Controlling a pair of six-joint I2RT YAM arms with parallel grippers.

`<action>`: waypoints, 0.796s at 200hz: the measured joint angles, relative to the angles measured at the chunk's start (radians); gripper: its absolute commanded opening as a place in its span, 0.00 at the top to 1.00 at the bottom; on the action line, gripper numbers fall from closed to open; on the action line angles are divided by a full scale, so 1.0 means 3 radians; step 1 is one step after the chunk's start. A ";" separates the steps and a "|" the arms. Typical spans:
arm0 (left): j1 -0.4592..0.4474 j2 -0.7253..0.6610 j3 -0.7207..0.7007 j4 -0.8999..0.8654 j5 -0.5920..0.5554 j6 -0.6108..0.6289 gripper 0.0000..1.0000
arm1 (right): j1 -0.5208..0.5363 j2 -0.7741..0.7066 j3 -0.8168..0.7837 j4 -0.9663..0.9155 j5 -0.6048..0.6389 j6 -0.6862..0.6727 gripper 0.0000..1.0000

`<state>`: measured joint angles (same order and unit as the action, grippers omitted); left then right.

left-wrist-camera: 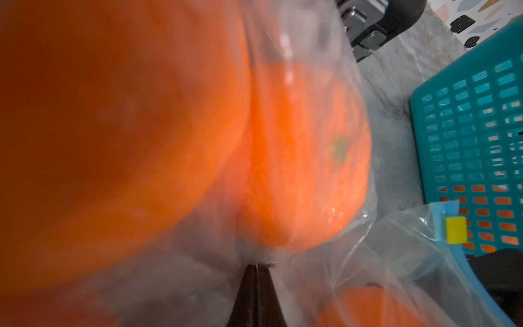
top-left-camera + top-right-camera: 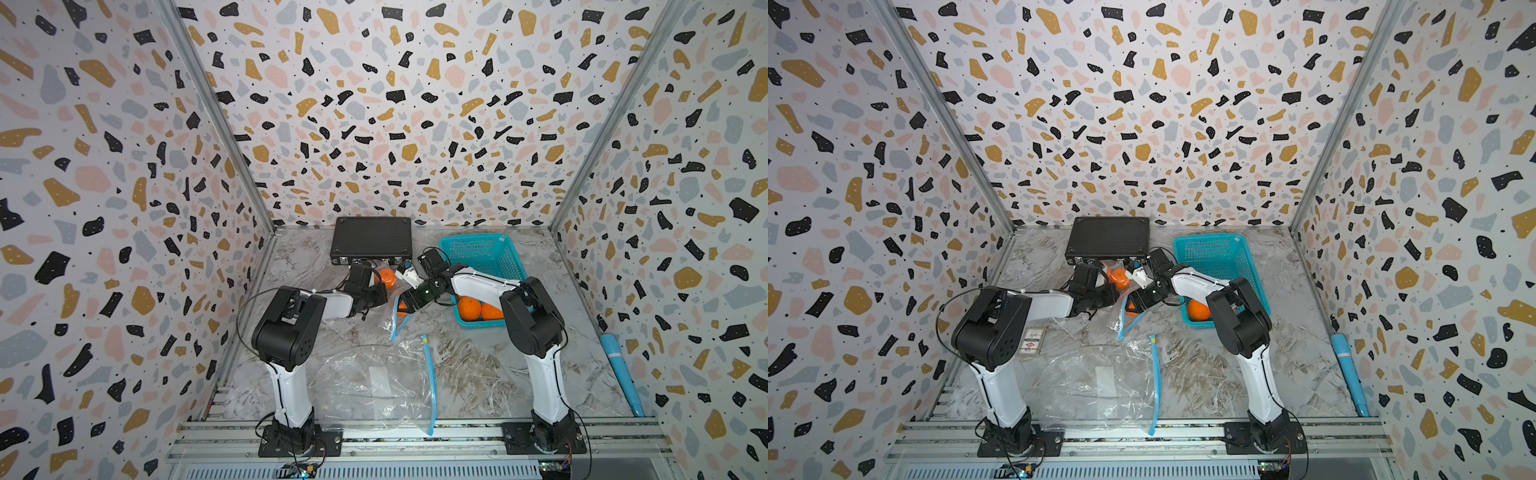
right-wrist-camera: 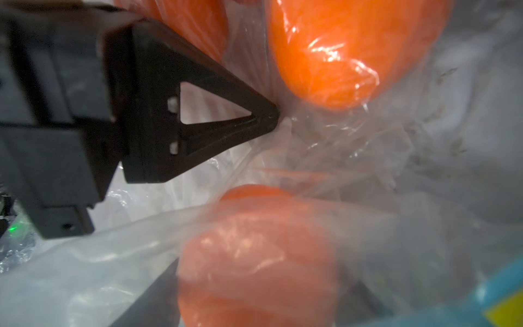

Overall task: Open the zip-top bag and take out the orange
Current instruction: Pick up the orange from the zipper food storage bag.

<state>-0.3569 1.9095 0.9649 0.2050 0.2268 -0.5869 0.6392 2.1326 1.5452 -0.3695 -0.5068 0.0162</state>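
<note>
The clear zip-top bag (image 2: 397,326), with a blue zip strip and yellow slider (image 1: 456,230), lies between the arms in front of the black case and holds oranges. One orange (image 2: 387,277) shows behind the left gripper in both top views. My left gripper (image 1: 257,264) is shut on a fold of the bag's film just below an orange (image 1: 305,158). My right gripper (image 3: 260,269) stands open at the bag's mouth. A blurred orange (image 3: 254,249) sits between its dark fingers (image 3: 158,297), with a thin gap on one side.
A teal basket (image 2: 482,239) with oranges (image 2: 469,307) stands behind the right arm. A black case (image 2: 371,239) lies at the back. A second, empty zip-top bag (image 2: 374,382) lies near the front rail. A blue tube (image 2: 619,374) runs along the right wall, and a small card box (image 2: 1032,340) is by the left arm.
</note>
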 measured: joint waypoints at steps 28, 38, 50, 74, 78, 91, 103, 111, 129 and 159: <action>-0.0050 0.0000 0.0004 -0.0010 -0.0038 0.0000 1.00 | 0.0062 0.0000 0.0000 -0.0042 0.0165 -0.0055 0.01; -0.0052 0.0000 0.0004 -0.0010 -0.0038 0.0000 1.00 | 0.0089 0.0000 -0.0008 0.0006 0.0211 -0.0066 0.01; -0.0056 0.0000 0.0006 -0.0011 -0.0038 0.0000 1.00 | 0.0109 -0.0001 -0.0046 0.0117 0.0251 -0.0066 0.01; -0.0058 0.0003 0.0006 -0.0008 -0.0028 0.0000 1.00 | 0.0125 -0.0001 -0.0079 0.0259 0.0282 -0.0052 0.03; -0.0058 0.0004 0.0006 -0.0006 -0.0025 -0.0001 1.00 | 0.0125 -0.0001 -0.0070 0.0264 0.0284 -0.0052 0.05; -0.0058 0.0006 0.0006 -0.0001 -0.0019 -0.0001 1.00 | 0.0123 0.0017 -0.0005 0.0257 0.0306 -0.0047 0.14; -0.0058 0.0008 0.0006 0.0000 -0.0015 0.0000 1.00 | 0.0125 0.0045 0.0072 0.0247 0.0347 -0.0042 0.18; -0.0060 0.0008 0.0006 -0.0001 -0.0017 0.0000 1.00 | 0.0125 0.0046 0.0080 0.0245 0.0367 -0.0033 0.19; -0.0061 0.0017 0.0013 -0.0001 -0.0031 0.0000 1.00 | 0.0123 0.0015 0.0024 0.0247 0.0384 -0.0015 0.21; -0.0045 0.0079 0.0094 -0.0009 -0.0041 -0.0003 1.00 | 0.0121 -0.0278 -0.0304 0.0256 0.0343 0.0019 0.28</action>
<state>-0.3702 1.9331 0.9932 0.2024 0.2146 -0.5877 0.6754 2.0491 1.4540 -0.2928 -0.4038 0.0219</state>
